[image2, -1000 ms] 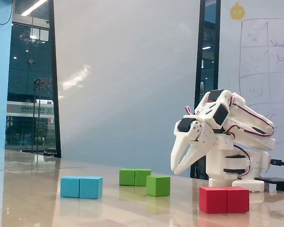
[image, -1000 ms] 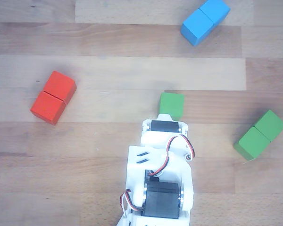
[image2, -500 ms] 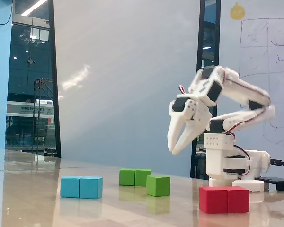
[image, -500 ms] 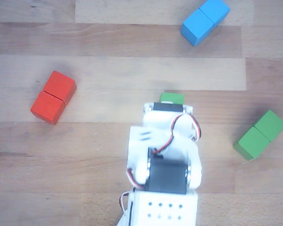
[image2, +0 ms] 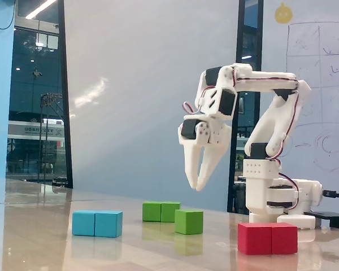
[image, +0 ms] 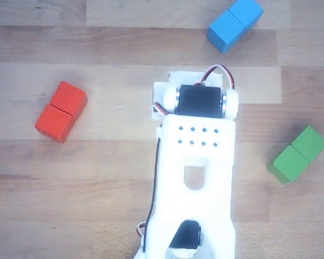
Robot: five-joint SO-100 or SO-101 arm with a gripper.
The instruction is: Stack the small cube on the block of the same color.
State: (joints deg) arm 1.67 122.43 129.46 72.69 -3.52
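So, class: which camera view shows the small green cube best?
The fixed view. There the small green cube sits in plain sight on the table, apart from the green double block, with the gripper hanging above it. In the other view, looking down, the arm hides the cube completely.

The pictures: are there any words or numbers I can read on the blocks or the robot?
No readable words or numbers anywhere.
Red block, blue block, green block, small cube: plain faces, no writing.
Arm: plain white, no label to be seen.
Whiteboard behind: faint scribbles and a grid, too blurred to read.
Yellow sticker on top of it: a round shape, no text legible.
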